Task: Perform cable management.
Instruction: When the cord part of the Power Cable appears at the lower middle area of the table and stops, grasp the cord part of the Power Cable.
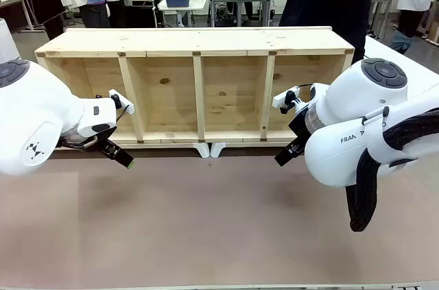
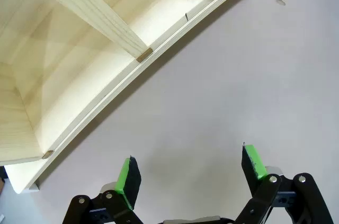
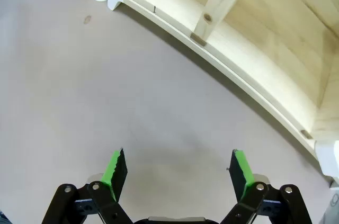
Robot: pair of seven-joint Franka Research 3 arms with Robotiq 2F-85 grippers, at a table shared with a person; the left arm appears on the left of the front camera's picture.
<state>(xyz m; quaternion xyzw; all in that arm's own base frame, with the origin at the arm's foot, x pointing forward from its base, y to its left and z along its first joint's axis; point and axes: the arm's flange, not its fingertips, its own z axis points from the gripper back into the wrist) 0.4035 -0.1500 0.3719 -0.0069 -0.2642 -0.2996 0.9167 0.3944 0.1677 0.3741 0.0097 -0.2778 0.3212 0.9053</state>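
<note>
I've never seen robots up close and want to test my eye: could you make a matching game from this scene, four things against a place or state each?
Things:
1. long pale wooden shelf with four compartments
2. pair of small white feet
3. thick black braided hose
4. left gripper

Matches:
A. jaws open, nothing between them
B. hangs in a loop at the front view's right
C. stands across the brown table, open toward the robot
D. at the middle of the shelf's lower front edge

Pairs: 1-C, 2-D, 3-B, 4-A.
</note>
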